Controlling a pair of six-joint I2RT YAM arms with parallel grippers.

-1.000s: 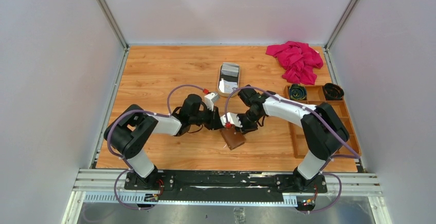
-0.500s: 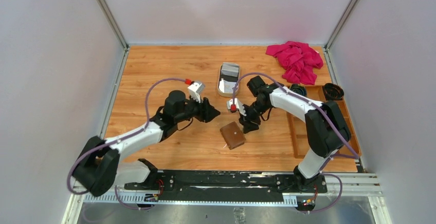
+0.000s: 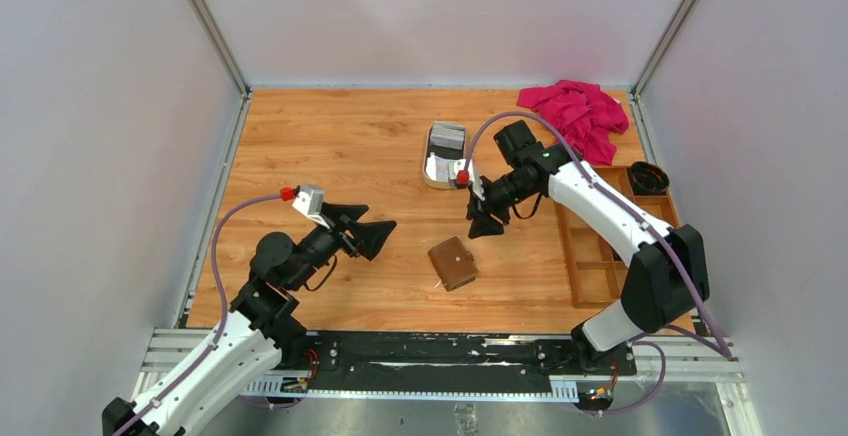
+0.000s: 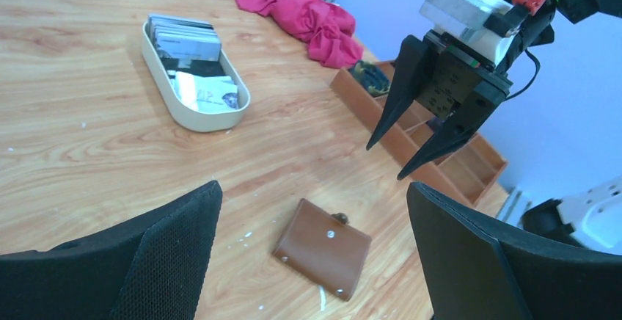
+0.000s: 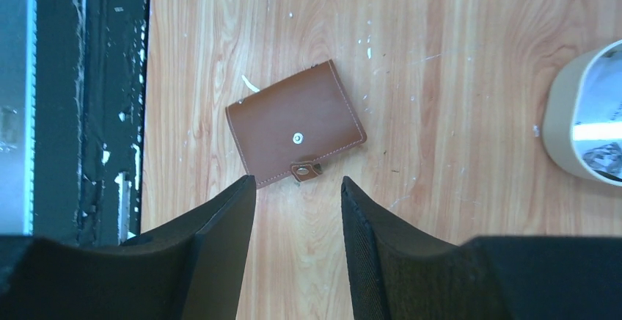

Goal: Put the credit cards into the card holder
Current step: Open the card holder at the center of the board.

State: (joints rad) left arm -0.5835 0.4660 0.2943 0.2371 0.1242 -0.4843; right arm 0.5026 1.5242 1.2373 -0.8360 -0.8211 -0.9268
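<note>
The card holder (image 3: 453, 263) lies shut and flat on the wooden table, snap tab on its right edge, with nothing touching it. It also shows in the left wrist view (image 4: 323, 246) and the right wrist view (image 5: 295, 135). The credit cards (image 3: 447, 138) sit stacked in a cream oval tray (image 3: 447, 186), also seen from the left wrist (image 4: 185, 37). My left gripper (image 3: 380, 228) hangs wide open and empty, left of the card holder (image 4: 314, 186). My right gripper (image 3: 485, 224) points down, open and empty, just beyond the holder (image 5: 297, 182), between it and the tray.
A pink cloth (image 3: 575, 116) is bunched at the back right corner. A wooden compartment box (image 3: 610, 246) runs along the right edge, with black coiled items (image 3: 648, 176) in its far cells. White walls and metal posts enclose the table.
Both grippers let go of the card holder and opened. The left arm drew back to the near left. The right arm lifted away toward the tray. The holder stays where it lay.
</note>
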